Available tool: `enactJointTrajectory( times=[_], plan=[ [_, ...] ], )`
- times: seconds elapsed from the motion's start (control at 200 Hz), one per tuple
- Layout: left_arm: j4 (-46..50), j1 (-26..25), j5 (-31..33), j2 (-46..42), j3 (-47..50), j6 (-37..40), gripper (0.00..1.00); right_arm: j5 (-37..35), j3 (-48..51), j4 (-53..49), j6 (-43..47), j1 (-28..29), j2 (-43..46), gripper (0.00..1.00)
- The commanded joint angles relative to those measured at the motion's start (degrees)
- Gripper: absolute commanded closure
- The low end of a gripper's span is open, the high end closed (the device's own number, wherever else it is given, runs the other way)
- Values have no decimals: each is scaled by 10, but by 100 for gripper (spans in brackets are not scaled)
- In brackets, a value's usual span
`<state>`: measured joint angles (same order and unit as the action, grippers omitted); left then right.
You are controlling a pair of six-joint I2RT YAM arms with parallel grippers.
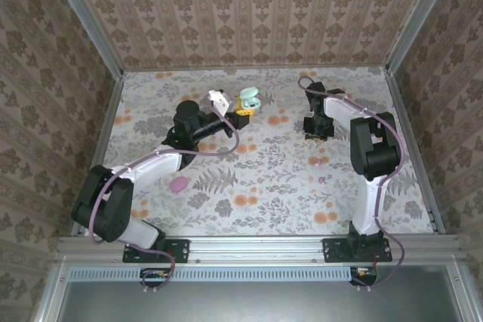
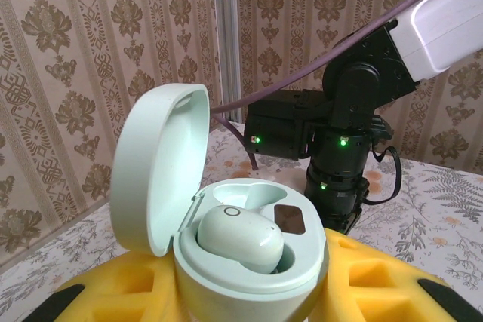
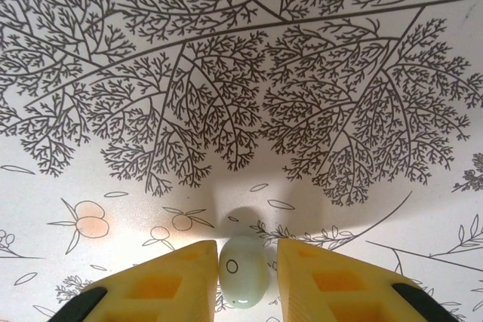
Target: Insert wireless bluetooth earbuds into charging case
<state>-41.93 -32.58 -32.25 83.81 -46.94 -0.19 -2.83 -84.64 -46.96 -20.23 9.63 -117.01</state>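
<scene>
While the floral surface (image 1: 264, 186) lies between papered walls (image 1: 249, 13), the two arms work well apart above it. The left arm (image 1: 151, 167) stretches from the near left corner toward the far middle, and the right arm (image 1: 370, 148) folds back over the right half.

The left fingers (image 2: 370, 284) (image 1: 240, 116), yellow and drawn close, clamp the mint case (image 2: 249, 265) (image 1: 249, 99) by its base from both sides. They hold it upright near the far middle of the surface. The lid (image 2: 162, 171) stands hinged open, tipped back to the left in the left wrist view. One earbud (image 2: 240, 237) sits in the nearer well of the case, rounded back up; the well beside it is empty, and the face of the case shows a dark patch (image 2: 289, 219). Behind the case, in that same view, the right arm's black wrist shows green lights (image 2: 343, 141).

The right fingers (image 3: 173, 280) (image 1: 317, 133) are part open, one on each side of the second earbud (image 3: 243, 273), with fern print on the surface beyond it. The earbud rests on the surface.

A purple object (image 1: 178, 184) lies on the surface beside the left arm, and two smaller purple specks (image 1: 318, 161) lie just left of the right arm.
</scene>
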Motion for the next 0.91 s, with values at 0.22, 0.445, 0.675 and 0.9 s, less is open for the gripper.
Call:
enactJointTrajectory(
  times=[0.22, 0.445, 0.675, 0.9],
  plan=[
    [7, 2, 1, -18, -1, 6, 75, -3, -18, -33, 19, 2, -24, 71],
    [7, 1, 1, -18, -2, 6, 75, 2, -9, -33, 16, 2, -16, 70],
    [7, 1, -1, -14, -6, 6, 75, 12, -9, -32, 14, 2, -25, 71],
    [8, 1, 0, -15, -3, 5, 75, 24, -4, -23, 4, 2, -5, 74]
  ],
)
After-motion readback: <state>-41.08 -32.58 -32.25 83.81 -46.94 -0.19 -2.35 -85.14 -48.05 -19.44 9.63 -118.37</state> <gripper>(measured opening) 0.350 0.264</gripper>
